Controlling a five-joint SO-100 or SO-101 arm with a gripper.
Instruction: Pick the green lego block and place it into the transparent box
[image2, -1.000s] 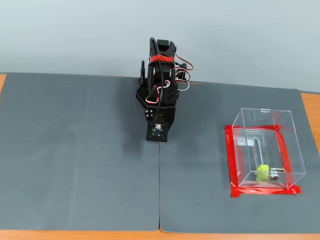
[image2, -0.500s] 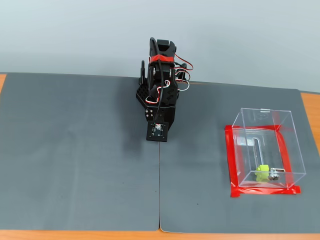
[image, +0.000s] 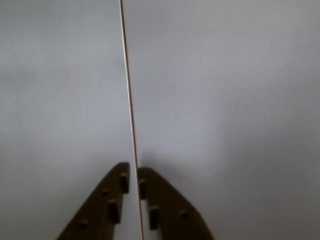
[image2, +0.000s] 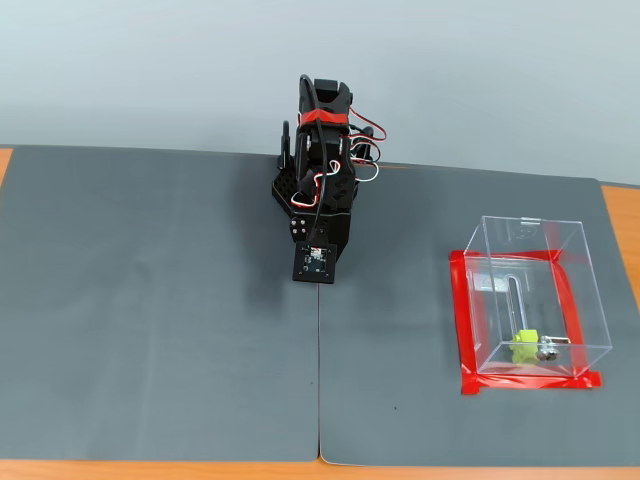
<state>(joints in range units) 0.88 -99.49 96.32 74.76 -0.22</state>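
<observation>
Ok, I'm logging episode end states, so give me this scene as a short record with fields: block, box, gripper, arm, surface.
block: green lego block inside the box, near its front, beside a small metal fitting
box: transparent box upright, open top, inside a red tape outline, right side of the fixed view
gripper: gripper empty, fingers nearly together, over the mat seam
arm: folded at its base, apart from the box
surface: two grey mats on a wooden table
</observation>
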